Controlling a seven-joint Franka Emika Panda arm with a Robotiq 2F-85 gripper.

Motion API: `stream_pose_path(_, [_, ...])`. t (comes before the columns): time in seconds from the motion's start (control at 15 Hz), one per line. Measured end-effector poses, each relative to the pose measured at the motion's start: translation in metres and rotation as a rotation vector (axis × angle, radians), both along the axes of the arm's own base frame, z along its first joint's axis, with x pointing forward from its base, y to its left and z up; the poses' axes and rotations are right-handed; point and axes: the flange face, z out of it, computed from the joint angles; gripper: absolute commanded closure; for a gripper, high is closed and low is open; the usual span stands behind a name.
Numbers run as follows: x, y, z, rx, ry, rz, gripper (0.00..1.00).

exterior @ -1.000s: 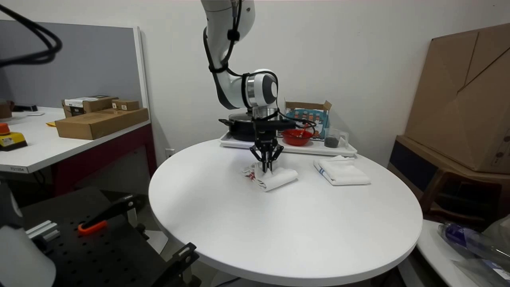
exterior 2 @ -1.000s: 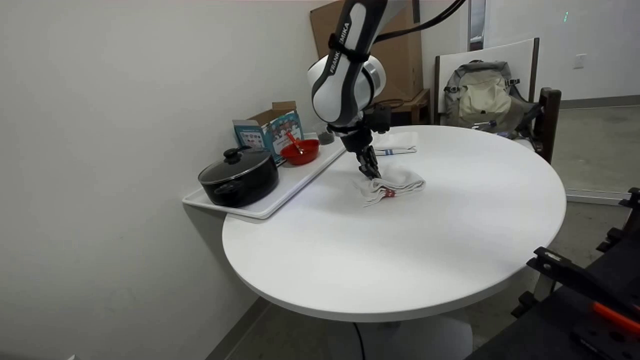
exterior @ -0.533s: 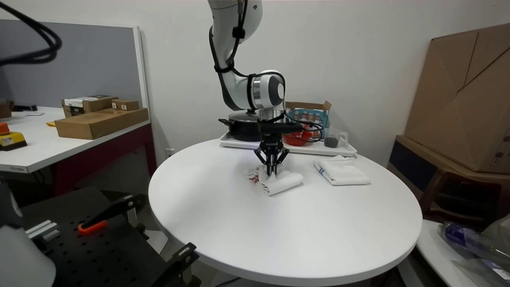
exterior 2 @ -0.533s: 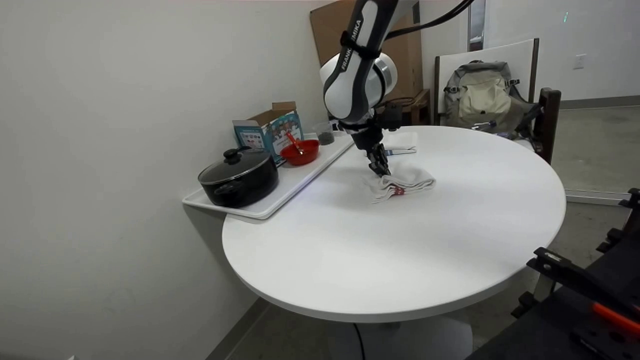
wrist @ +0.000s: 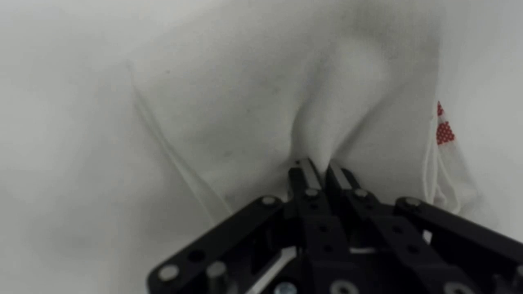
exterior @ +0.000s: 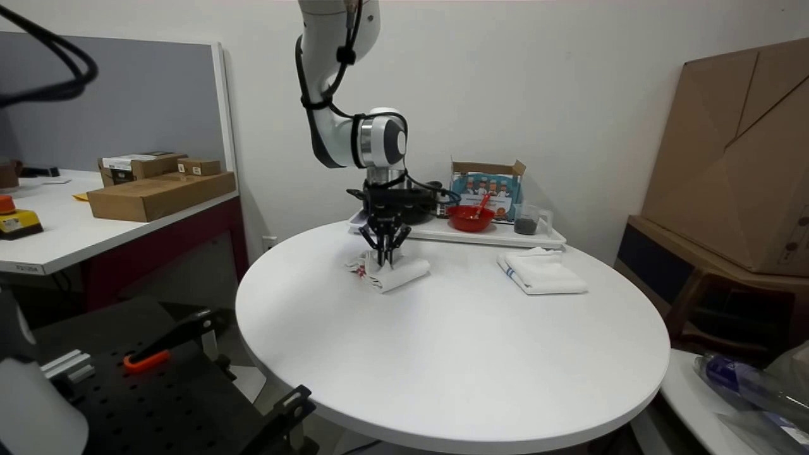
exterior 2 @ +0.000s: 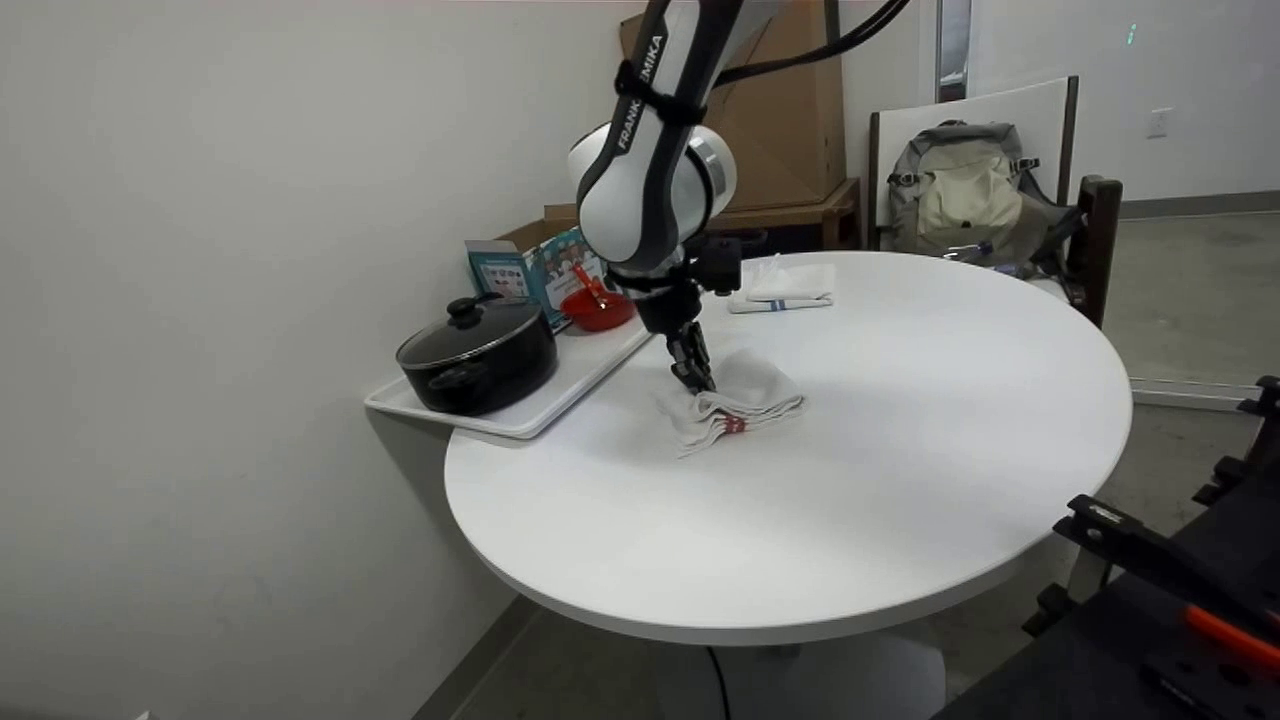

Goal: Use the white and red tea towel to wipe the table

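The white and red tea towel [exterior: 404, 272] lies bunched on the round white table [exterior: 468, 366], toward its back left in an exterior view. It also shows in an exterior view [exterior 2: 755, 390], with its red mark facing that camera. My gripper [exterior: 384, 260] points down and is shut on the towel. In the wrist view the towel [wrist: 229, 118] fills the middle, and a raised fold runs between the fingertips of the gripper [wrist: 320, 167]. A red dotted patch shows at the towel's right edge there. The cloth between the finger pads is mostly hidden.
A white tray [exterior: 512, 239] at the table's back edge holds a black lidded pot [exterior 2: 485, 350], a red bowl [exterior: 471, 219], a blue box [exterior: 485, 189] and a clear cup [exterior: 528, 221]. A folded white cloth with blue stripes [exterior: 547, 273] lies right of the towel.
The gripper and towel first shifted slightly one way, then slid back past their starting place, ending farther left in both exterior views. The gripper stayed shut on the towel.
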Motion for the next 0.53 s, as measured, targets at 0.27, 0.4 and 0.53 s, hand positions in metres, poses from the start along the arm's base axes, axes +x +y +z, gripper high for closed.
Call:
stream_pose_path(0.27, [-0.025, 0.059, -0.001, 0.027, 0.015, 0.089, 0.95])
stream_pose_path(0.4, [-0.040, 0.081, -0.001, 0.035, 0.032, 0.129, 0.95])
stream_pose_path(0.53, [-0.055, 0.095, -0.002, 0.042, 0.052, 0.168, 0.95])
